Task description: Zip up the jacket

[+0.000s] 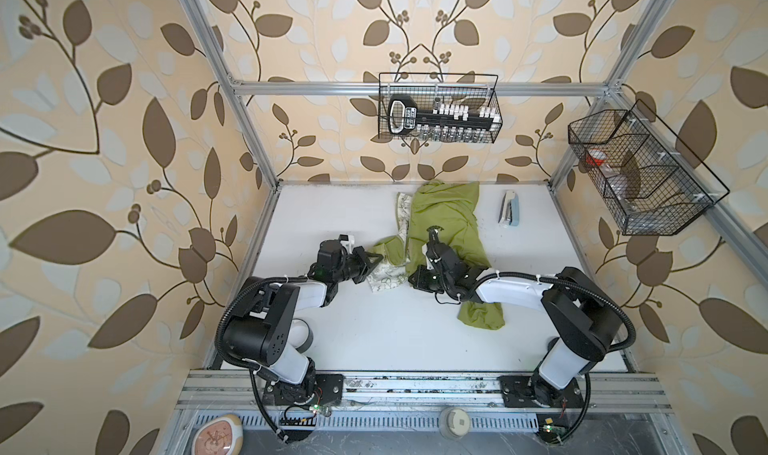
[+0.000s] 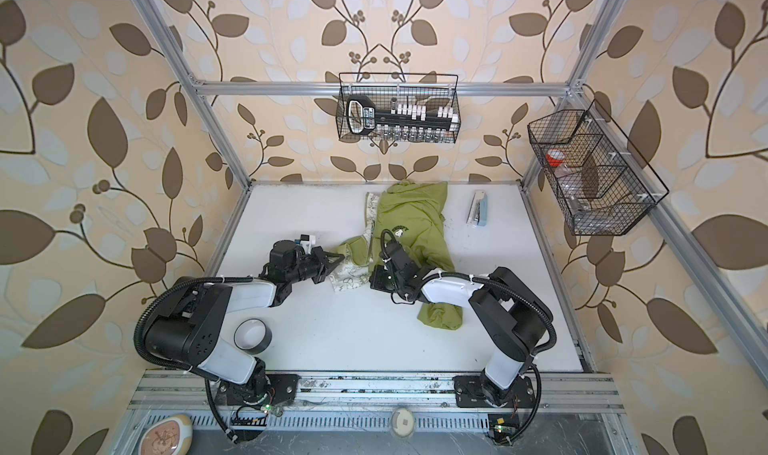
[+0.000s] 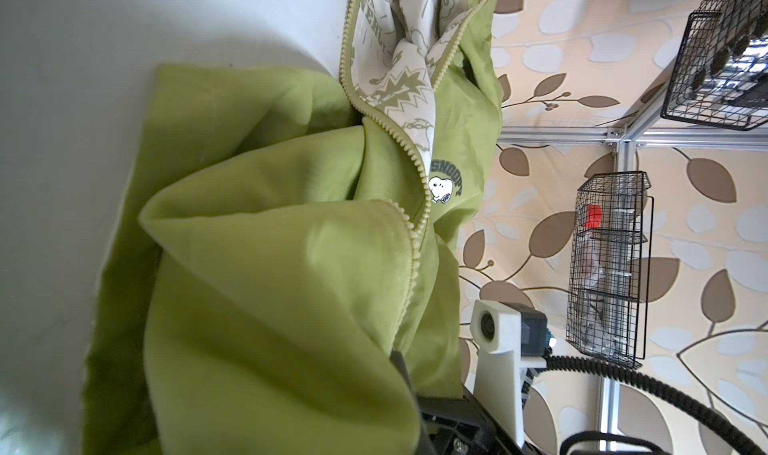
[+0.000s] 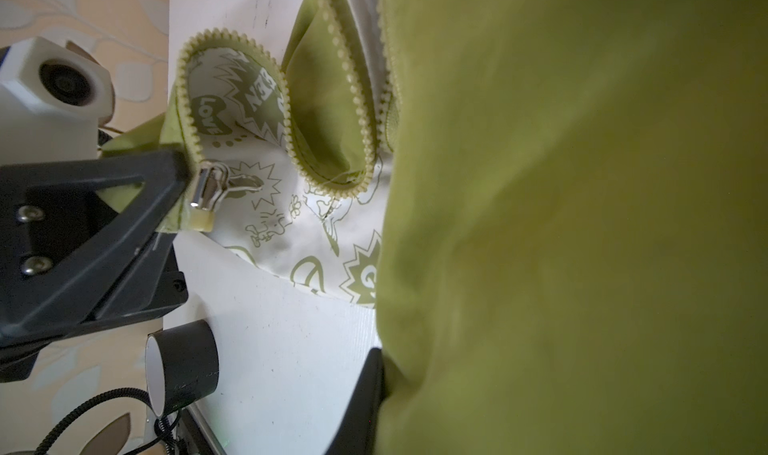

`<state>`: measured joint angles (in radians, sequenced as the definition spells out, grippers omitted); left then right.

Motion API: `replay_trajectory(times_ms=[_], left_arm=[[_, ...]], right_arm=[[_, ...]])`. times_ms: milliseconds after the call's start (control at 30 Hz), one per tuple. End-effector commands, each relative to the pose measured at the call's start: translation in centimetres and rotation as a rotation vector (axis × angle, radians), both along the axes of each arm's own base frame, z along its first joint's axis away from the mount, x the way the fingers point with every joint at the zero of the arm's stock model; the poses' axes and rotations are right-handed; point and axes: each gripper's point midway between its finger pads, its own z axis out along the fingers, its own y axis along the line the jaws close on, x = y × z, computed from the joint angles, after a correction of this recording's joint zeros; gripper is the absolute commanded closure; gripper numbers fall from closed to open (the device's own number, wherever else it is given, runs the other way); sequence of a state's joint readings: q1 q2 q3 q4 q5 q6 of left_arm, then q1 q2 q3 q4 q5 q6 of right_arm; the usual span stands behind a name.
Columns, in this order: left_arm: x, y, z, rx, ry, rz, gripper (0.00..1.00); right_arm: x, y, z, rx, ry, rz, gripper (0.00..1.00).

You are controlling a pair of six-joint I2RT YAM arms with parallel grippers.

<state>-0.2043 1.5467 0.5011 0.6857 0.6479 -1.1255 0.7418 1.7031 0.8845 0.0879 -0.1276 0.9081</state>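
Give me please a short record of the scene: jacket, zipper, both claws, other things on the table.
jacket: crumpled on the table, front open, lining showing
zipper: not joined; slider at one row's end
left claw: shut on the jacket edge beside the slider
right claw: on the jacket front, jaws hidden by cloth
others: stapler, tape roll

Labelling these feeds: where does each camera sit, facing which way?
Top view: overhead, near edge, looking down on the lime-green hooded fabric jacket; left arm, right arm show.
Top view: alongside, same aim, jacket and arms.
Left wrist: left arm, facing the open zipper; right arm's white camera mount shows.
Right wrist: right arm, facing the left tool clamping the jacket edge.
Shared: both wrist views show zipper teeth.
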Motion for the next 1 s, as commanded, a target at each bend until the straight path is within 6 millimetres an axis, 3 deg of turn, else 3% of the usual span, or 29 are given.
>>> replay_trajectory(times_ms=[0,533,967], left_arm=[[0.02,-0.71,1.48,-0.02,-0.066,-0.034,1.0],[0.01,-0.68,1.45,-0.022,-0.065,-0.032,1.0],[-0.03,-0.71,1.48,-0.025,-0.065,-0.034,1.0]], right_arm=[[-0.51,-0.37,-0.77,-0.008,0.024,0.01,0.86],[-0.66,-0.39,-1.14,-0.034,0.029,0.046,0.83],[-0.7,-0.14,-1.45,-0.036,0.042,0.08,0.96]])
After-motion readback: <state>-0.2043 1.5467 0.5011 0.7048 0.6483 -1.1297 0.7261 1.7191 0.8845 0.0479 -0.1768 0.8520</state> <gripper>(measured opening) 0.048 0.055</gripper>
